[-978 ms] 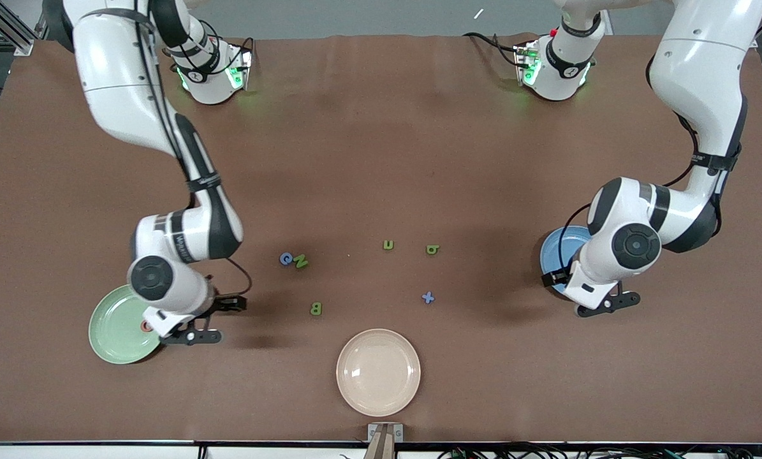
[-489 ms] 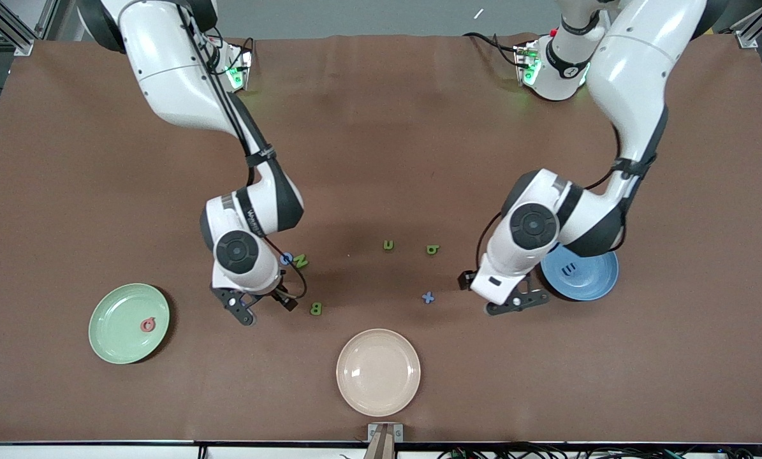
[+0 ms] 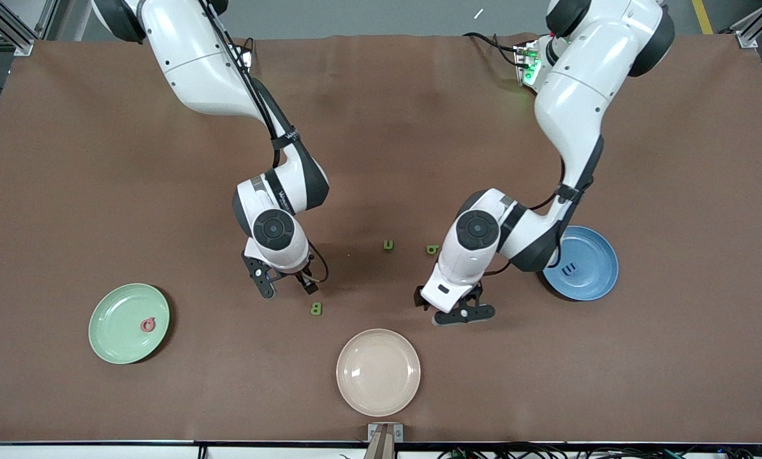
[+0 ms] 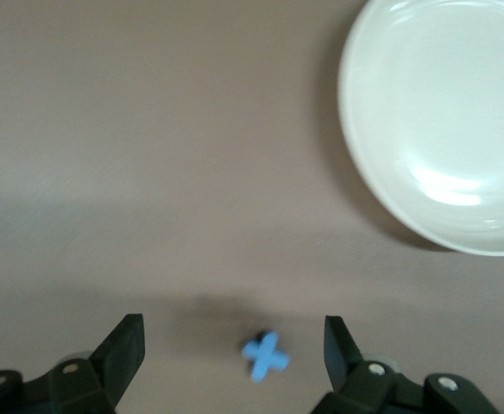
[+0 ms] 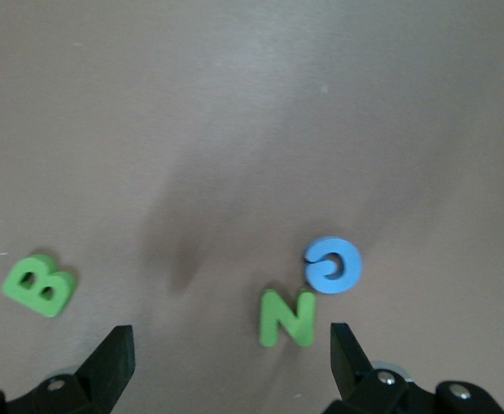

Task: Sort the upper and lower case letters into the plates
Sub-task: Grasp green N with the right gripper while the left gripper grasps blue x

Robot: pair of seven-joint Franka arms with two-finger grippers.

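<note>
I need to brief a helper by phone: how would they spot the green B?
Start at the cream plate at the table's near edge. Just farther from the camera, toward the right arm's end, lies the green B, alone on the brown cloth. The other green letters lie farther back.

I count three plates: pale green, blue, cream. I count eight letters: B, u, q, N, G, x, one pink, one blue.
</note>
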